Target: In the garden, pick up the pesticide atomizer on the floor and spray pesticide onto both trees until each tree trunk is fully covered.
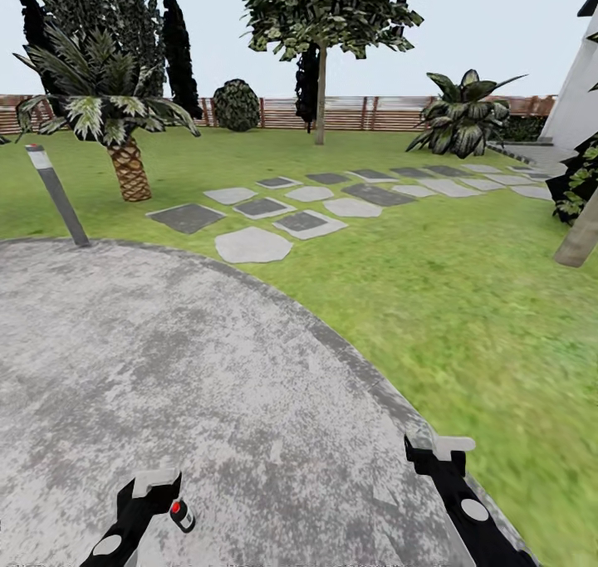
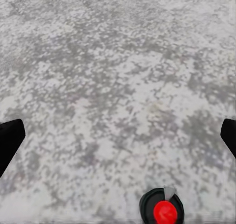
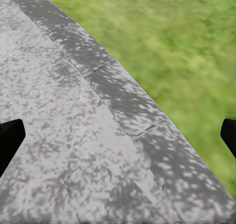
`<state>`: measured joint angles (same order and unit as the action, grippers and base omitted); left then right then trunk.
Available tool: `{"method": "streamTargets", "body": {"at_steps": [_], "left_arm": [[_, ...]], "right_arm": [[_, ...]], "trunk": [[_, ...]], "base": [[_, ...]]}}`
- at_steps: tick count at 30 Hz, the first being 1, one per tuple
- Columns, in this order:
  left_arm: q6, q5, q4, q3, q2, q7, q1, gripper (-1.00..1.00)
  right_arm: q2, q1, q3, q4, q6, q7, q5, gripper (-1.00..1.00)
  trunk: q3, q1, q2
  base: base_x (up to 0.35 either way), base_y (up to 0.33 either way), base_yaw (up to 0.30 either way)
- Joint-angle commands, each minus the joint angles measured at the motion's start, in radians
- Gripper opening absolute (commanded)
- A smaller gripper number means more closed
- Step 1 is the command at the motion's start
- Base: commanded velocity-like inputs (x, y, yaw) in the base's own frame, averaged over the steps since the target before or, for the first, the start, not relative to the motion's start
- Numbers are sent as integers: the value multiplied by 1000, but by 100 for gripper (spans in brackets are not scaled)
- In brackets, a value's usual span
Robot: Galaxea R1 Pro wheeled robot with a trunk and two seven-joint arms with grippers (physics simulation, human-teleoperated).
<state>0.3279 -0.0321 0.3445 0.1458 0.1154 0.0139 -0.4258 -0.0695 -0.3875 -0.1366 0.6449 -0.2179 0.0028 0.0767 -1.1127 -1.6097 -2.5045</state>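
Observation:
The pesticide atomizer, a small dark bottle with a red cap, stands on the grey paved floor just right of my left gripper. In the left wrist view its red top sits close below the open gripper, outside the fingers. My right gripper hangs open over the paving's curved edge, holding nothing. One tree with a bare trunk stands far back by the fence. A pale grey-tan trunk leans at the right edge.
Green lawn spreads to the right and ahead, crossed by grey stepping stones. A short palm and a slanted lamp post stand at the left. A brown slat fence closes the back; a white wall is at right.

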Motion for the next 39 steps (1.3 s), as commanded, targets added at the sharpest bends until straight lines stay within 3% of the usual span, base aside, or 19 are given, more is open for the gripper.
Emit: {"method": "streamTargets", "body": {"at_steps": [1, 20, 31, 39], "left_arm": [[3, -3, -1, 4, 0, 1, -1, 100], [4, -3, -1, 3, -2, 1, -1, 100], [5, -3, -1, 3, -2, 1, -1, 100], [5, -3, -1, 3, -2, 1, -1, 100]], "right_arm": [[0, -1, -3, -1, -3, 0, 8, 100], [0, -1, 1, -2, -3, -1, 9, 100], [0, 0, 1, -2, -2, 0, 9, 100], [0, 0, 2, -2, -2, 0, 9, 100]], "trunk": [[-6, 0, -1], [-101, -9, -5], [-101, -9, -5], [-101, -9, -5]], "base": [[0, 0, 0], [0, 0, 0], [0, 0, -9], [0, 0, -231]]}}
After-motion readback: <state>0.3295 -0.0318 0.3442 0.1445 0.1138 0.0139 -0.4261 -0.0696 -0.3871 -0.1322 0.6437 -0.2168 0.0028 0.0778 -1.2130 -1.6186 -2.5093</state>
